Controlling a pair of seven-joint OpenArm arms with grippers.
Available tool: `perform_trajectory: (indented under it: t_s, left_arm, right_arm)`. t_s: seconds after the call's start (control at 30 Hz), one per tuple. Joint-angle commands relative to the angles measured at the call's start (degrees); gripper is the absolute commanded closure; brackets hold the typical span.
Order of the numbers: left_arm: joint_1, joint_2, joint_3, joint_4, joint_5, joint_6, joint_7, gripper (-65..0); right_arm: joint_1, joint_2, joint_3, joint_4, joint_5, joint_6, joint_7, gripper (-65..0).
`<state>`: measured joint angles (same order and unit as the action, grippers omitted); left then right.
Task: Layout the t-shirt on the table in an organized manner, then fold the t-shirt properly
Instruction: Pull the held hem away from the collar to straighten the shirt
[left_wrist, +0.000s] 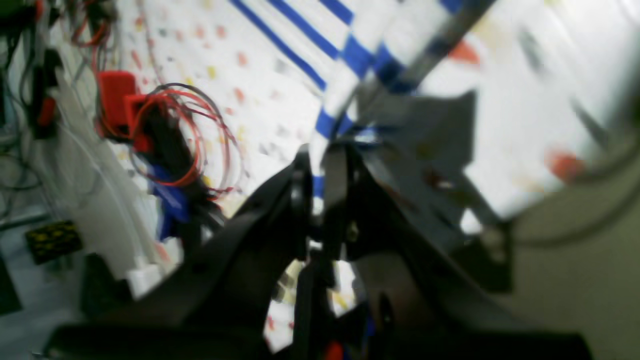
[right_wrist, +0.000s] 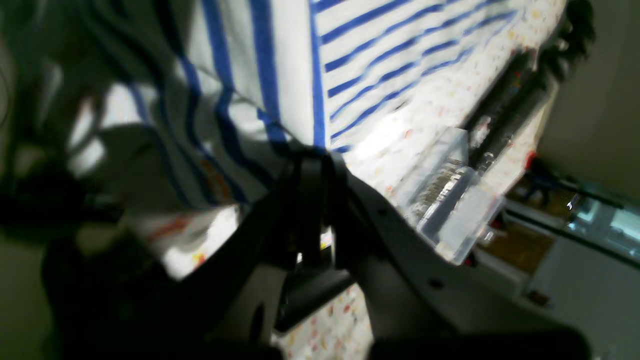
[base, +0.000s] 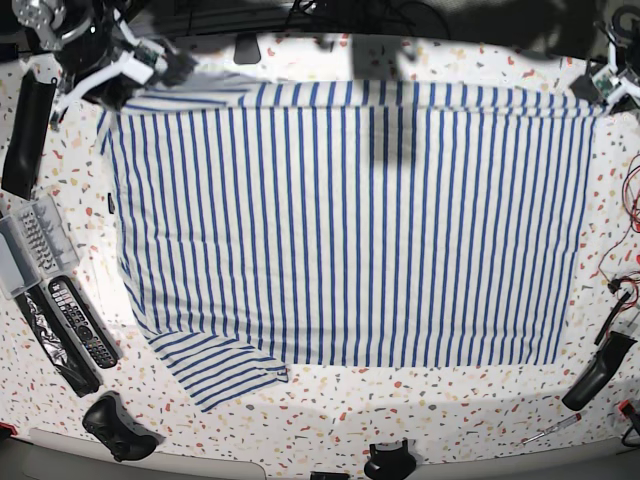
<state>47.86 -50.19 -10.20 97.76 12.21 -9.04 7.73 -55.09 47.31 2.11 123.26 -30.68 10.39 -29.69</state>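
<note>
The white, blue-striped t-shirt (base: 350, 220) lies spread wide on the speckled table (base: 420, 410), with one sleeve (base: 220, 365) sticking out at the near left. My right gripper (base: 150, 62) is at the shirt's far left corner. In the right wrist view it (right_wrist: 312, 160) is shut on a bunched fold of striped cloth (right_wrist: 280, 75). My left gripper (base: 600, 90) is at the far right corner. In the left wrist view it (left_wrist: 317, 175) is shut on a narrow strip of striped cloth (left_wrist: 350, 55). Both held corners are raised well off the table.
At the left edge lie a clear plastic box (base: 25, 245), remote controls (base: 75, 320) and a long black object (base: 25, 120). A game controller (base: 120, 428) sits near front left. Red wires (base: 625, 230), a black tool (base: 598, 370) and a screwdriver (base: 548, 430) are at the right.
</note>
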Motion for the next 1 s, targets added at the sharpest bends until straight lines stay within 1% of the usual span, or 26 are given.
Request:
perform_trajectory:
  t_s: [0.0,0.07,0.13,0.2,0.27,0.37,0.5,0.67,0.73,0.87,0.97]
  left_arm:
    - [-1.22,-0.92,-0.70,0.48,-1.11,1.51,-0.09,0.0]
    - [-3.85,0.11,-0.70,-0.04,-3.26,1.44,-0.09,0.0]
    - [-6.32,1.57,-0.70,-1.18,-4.35,-0.17,-0.59,0.0]
    - [-8.35,2.71,-0.70,-2.82,-4.81,-2.36,-2.32,0.0]
    - [-10.19,3.74,-0.68,-4.76,-4.81,-3.13,-4.04,0.0]
    - [-12.70,4.55,-0.68,-7.54,-4.81,-3.21,-4.81,0.0]
    - [-15.43,4.63,-0.59,-10.08,-4.85,-3.19,-5.49,0.0]
    - [-17.11,5.22,-0.59,-11.19,-5.27,-3.19,-7.39,0.0]
    - [-18.34,6.16,-0.59,-11.61,-5.25,-3.21,-7.39,0.0]
    - [-21.38,8.37,-0.59,-13.29,-5.25,-3.21,-7.37,0.0]
    - [-23.34,9.31,-0.57,-15.28,-5.27,-3.19,-7.63,0.0]
  right_arm:
    - [1.01,0.07,0.55,0.85,0.37,-0.85,0.35,0.0]
    - [3.50,-1.31,0.55,0.68,1.44,0.44,1.49,0.0]
    - [5.86,-2.73,0.55,-0.24,1.36,1.68,2.80,0.0]
    - [7.91,-3.65,0.55,-1.81,1.38,1.79,3.85,0.0]
    - [9.44,-4.17,0.50,-3.50,1.40,1.79,4.68,0.0]
    - [11.52,-4.85,0.50,-6.14,1.77,1.79,5.95,0.0]
    - [14.34,-4.94,0.50,-8.55,6.86,1.77,6.03,0.0]
    - [17.03,-4.94,0.50,-10.54,7.39,1.73,6.27,0.0]
    - [18.08,-4.94,0.50,-10.84,7.89,1.68,6.38,0.0]
    - [20.13,-4.94,0.50,-12.09,12.02,1.66,6.12,0.0]
    - [21.20,-4.92,0.50,-14.19,12.07,1.64,6.21,0.0]
